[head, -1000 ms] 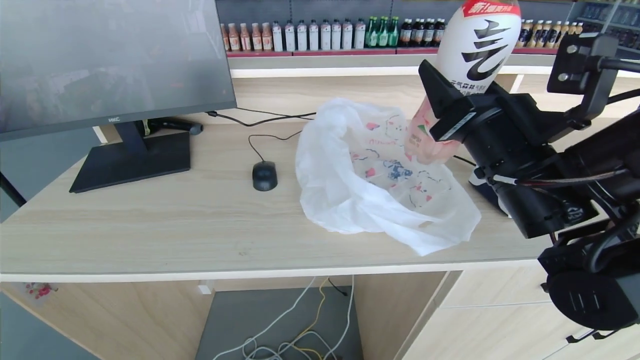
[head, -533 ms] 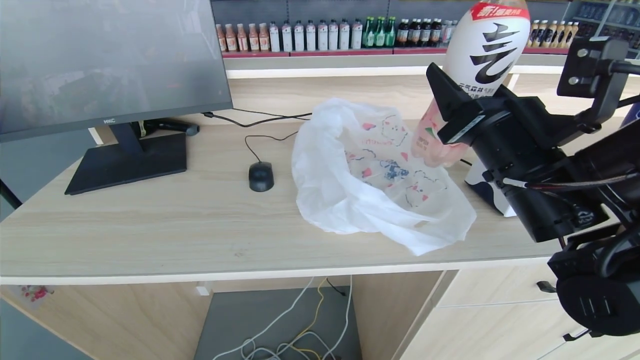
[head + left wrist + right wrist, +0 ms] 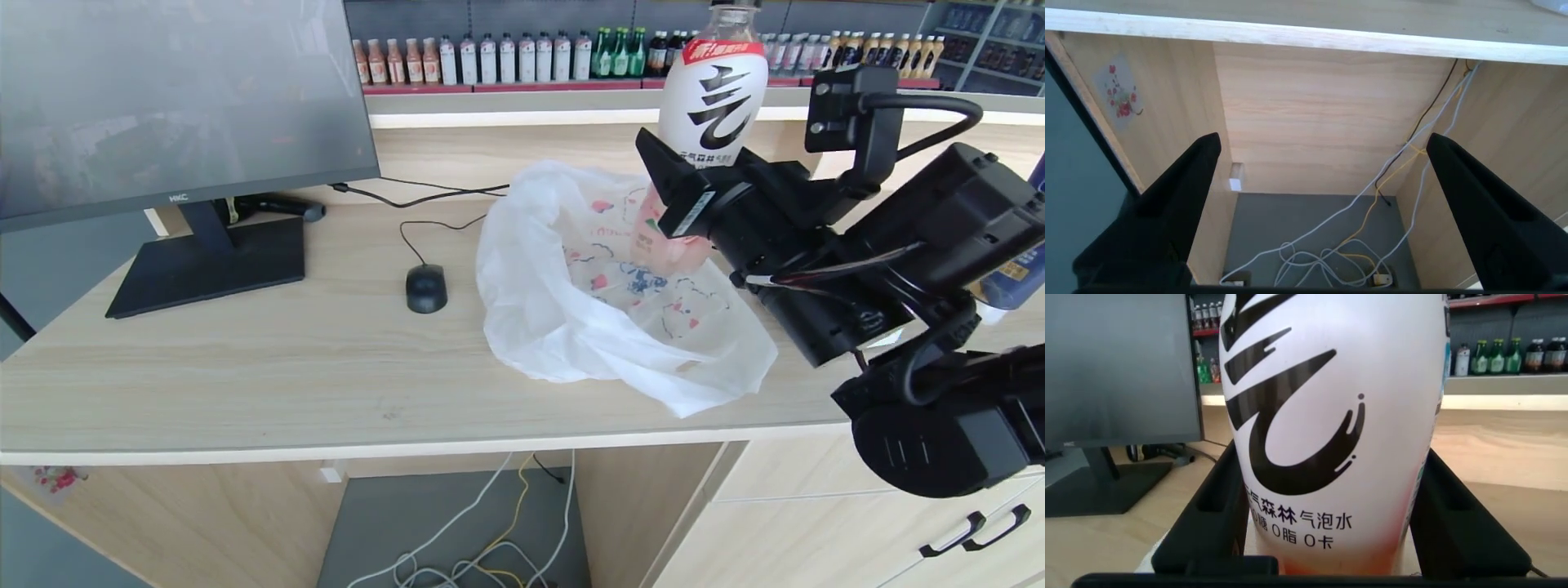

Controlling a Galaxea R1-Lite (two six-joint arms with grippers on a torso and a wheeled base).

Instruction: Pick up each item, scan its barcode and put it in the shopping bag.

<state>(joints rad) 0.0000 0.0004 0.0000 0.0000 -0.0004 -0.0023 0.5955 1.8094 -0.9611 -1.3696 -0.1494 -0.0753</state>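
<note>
A large drink bottle [image 3: 709, 106] with a white label, black brush strokes and a pink lower part stands upright in my right gripper [image 3: 684, 214], which is shut on its lower half. The bottle's base hangs over the far right part of the open white shopping bag [image 3: 563, 318], which lies crumpled on the wooden counter. In the right wrist view the bottle [image 3: 1331, 433] sits between the two black fingers [image 3: 1208, 514]. My left gripper [image 3: 1323, 212] is open below the counter's edge, with nothing between its fingers.
A monitor [image 3: 163, 98] on a black stand is at the left, and a black handheld device [image 3: 277, 206] lies behind the stand. A wired mouse [image 3: 427, 287] lies left of the bag. A blue item [image 3: 1016, 278] is at the right edge. Cables [image 3: 1372, 212] hang under the counter.
My right arm has carried the bottle left and away from the camera, so that it now hangs over the bag. The bag, the mouse and the monitor have stayed put.
</note>
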